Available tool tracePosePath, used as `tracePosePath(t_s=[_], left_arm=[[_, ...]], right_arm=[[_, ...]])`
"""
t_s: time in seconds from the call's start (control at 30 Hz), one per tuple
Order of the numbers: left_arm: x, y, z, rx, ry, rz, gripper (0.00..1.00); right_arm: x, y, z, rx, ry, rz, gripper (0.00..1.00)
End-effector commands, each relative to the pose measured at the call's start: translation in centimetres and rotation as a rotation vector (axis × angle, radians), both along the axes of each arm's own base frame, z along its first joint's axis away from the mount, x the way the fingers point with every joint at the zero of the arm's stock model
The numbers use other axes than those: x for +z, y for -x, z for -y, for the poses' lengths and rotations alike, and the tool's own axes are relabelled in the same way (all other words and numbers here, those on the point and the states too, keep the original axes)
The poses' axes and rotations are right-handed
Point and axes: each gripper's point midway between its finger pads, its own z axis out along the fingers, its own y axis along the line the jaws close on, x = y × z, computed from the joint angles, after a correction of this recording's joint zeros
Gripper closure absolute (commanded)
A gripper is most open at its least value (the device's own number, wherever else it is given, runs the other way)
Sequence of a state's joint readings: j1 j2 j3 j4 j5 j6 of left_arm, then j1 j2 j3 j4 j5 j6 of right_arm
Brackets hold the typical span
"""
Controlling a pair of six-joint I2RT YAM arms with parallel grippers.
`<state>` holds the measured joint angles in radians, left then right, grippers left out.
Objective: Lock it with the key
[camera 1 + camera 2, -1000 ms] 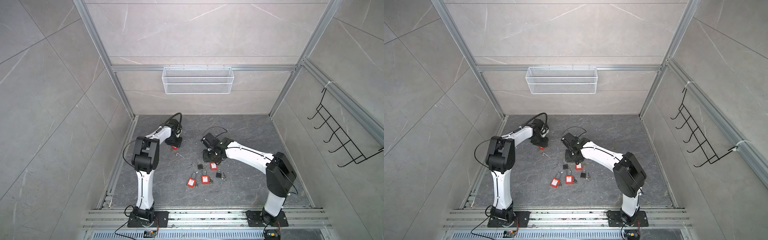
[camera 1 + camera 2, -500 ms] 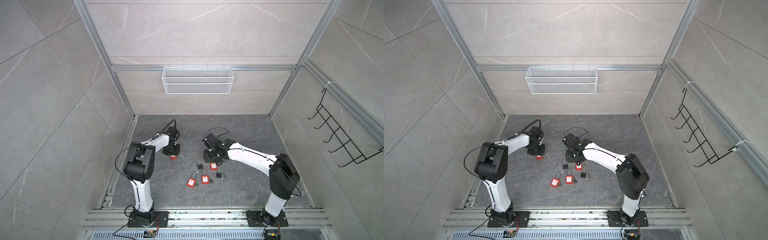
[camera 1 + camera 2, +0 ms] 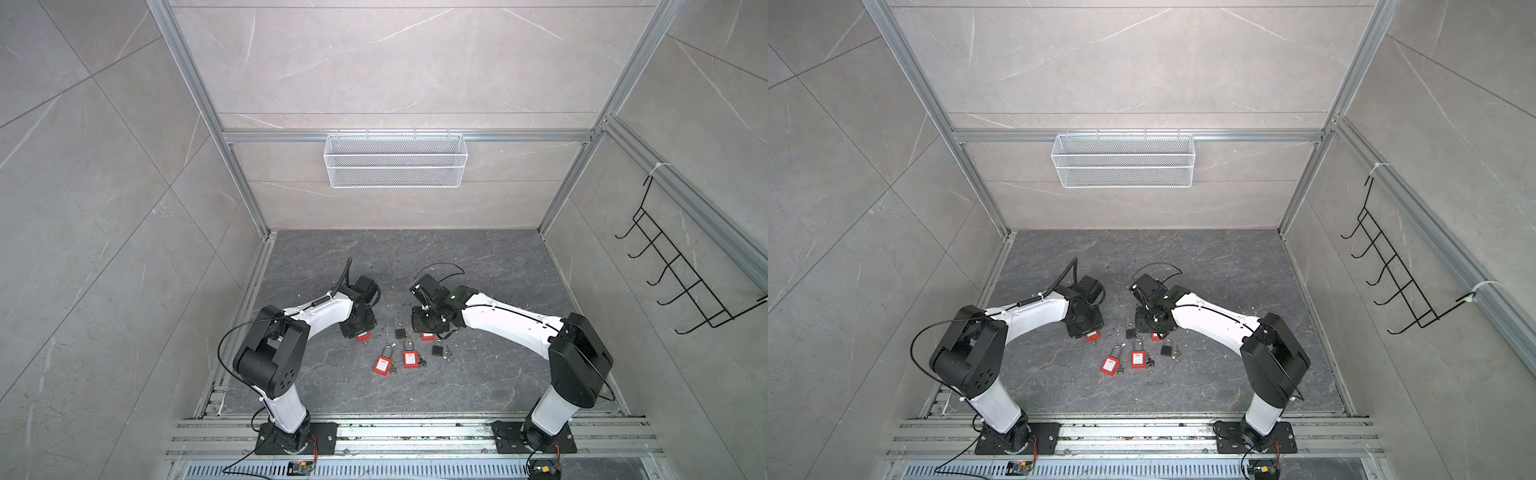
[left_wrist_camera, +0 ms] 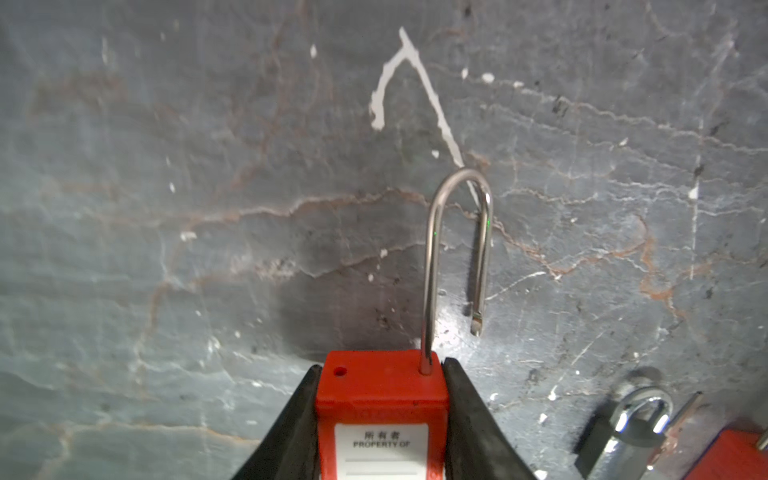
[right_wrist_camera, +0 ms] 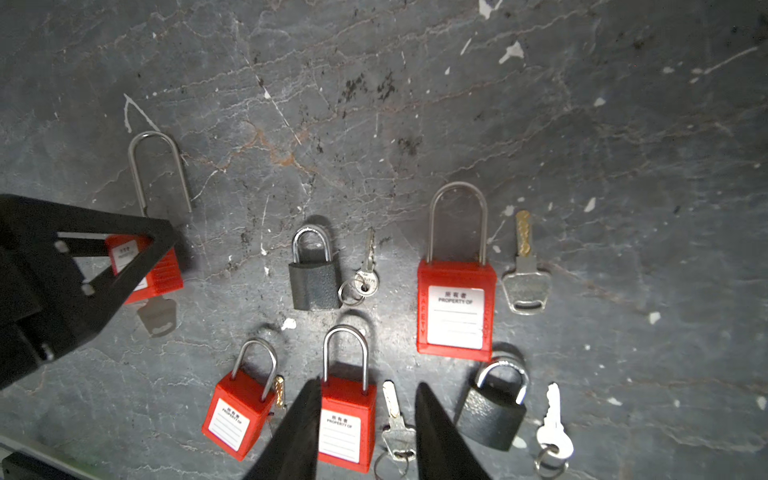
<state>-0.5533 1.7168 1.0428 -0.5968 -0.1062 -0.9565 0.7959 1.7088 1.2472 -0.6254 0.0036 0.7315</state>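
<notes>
My left gripper [image 4: 381, 399] is shut on a red padlock [image 4: 381, 415], one finger against each side of its body. The padlock's long steel shackle [image 4: 432, 257] stands open, with its free end off the body. In the right wrist view, a grey key [image 5: 158, 318] sticks out of the bottom of this padlock [image 5: 166, 270]. In both top views the left gripper [image 3: 359, 326] [image 3: 1086, 326] holds it low over the floor. My right gripper [image 5: 368, 432] [image 3: 428, 322] hangs open above other padlocks, holding nothing.
Several more padlocks lie on the dark stone floor [image 3: 478, 374]: a large red one [image 5: 456, 307] beside its key [image 5: 524, 286], two smaller red ones [image 5: 237, 419] [image 5: 347, 424], and two black ones [image 5: 313, 284] [image 5: 492, 415], with loose keys beside them. A white wire basket [image 3: 395, 160] hangs on the back wall.
The left gripper has moved across toward the cluster of padlocks, carrying the red padlock, and its jaws have narrowed. The right gripper has hardly moved.
</notes>
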Motion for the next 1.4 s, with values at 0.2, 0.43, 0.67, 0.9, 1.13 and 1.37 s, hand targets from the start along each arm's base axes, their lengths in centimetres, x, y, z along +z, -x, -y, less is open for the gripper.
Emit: tracePosePath(t_s=[0.2,0.43,0.67,0.9,1.13,1.37], left_arm=[[4.1,-1.0,-0.9,0.171,0.006,0.157,0.38],[10.5,-2.5,-5.7,0.152,0.032,0.326,0.34],[13.1,-1.2,-12.9,0.117,0.104,0.413,0.34],[11.9,0.5,-13.7,0.088,0.16,0.422,0.33],[10.9,0.9,-13.5,0.074,0.171,0.405,0.33],[10.1,1.1,-13.8,0.066,0.15,0.384,0.33]], right_arm=[[1.2,0.9,-0.9,0.025,-0.024,0.025,0.59],[1.5,1.9,-4.6,0.196,0.038,0.019,0.59],[-0.7,2.5,-10.7,0.411,0.098,-0.048,0.57],[-2.4,0.9,-13.9,0.509,0.209,-0.066,0.56],[-4.3,-0.4,-15.3,0.536,0.273,-0.071,0.53],[-6.3,-0.4,-15.8,0.544,0.288,-0.112,0.49]])
